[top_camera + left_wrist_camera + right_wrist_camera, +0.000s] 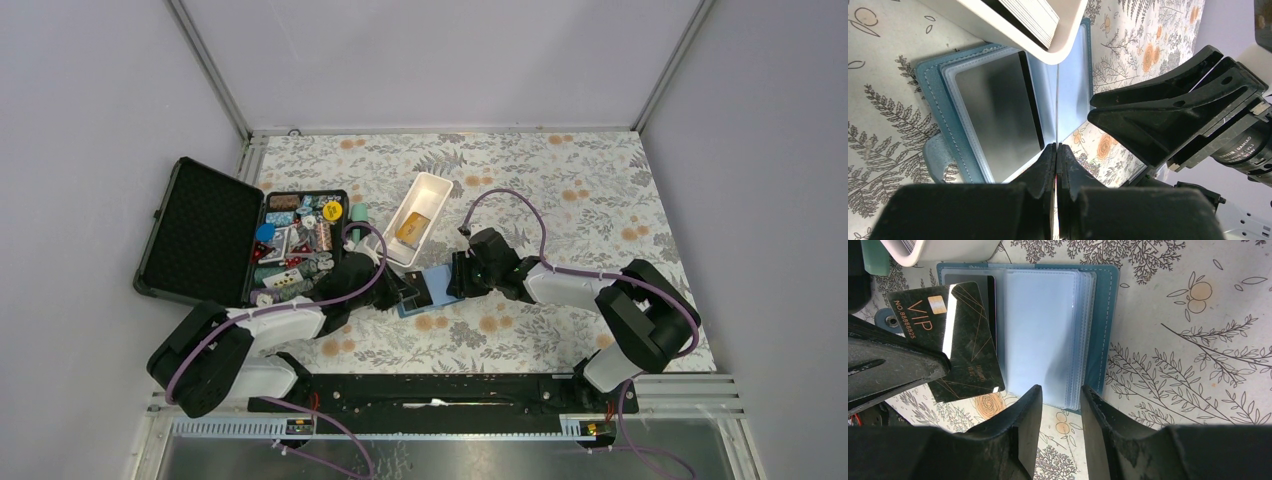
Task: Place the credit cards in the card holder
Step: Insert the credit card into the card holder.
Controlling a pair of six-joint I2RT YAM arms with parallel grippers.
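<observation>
— Floral-patterned counter is under you. Where is the holder?
— It lies open between my two arms: the small teal-blue folding card holder, clear pages up, at the near end of the long white plastic tray.
— And your fingers?
— My left fingers are pressed together on the black plastic card, which is tilted over the holder's side nearer my left arm. My right fingers stand spread at the pages' near edge. The golden-orange flat card lies in the tray.
</observation>
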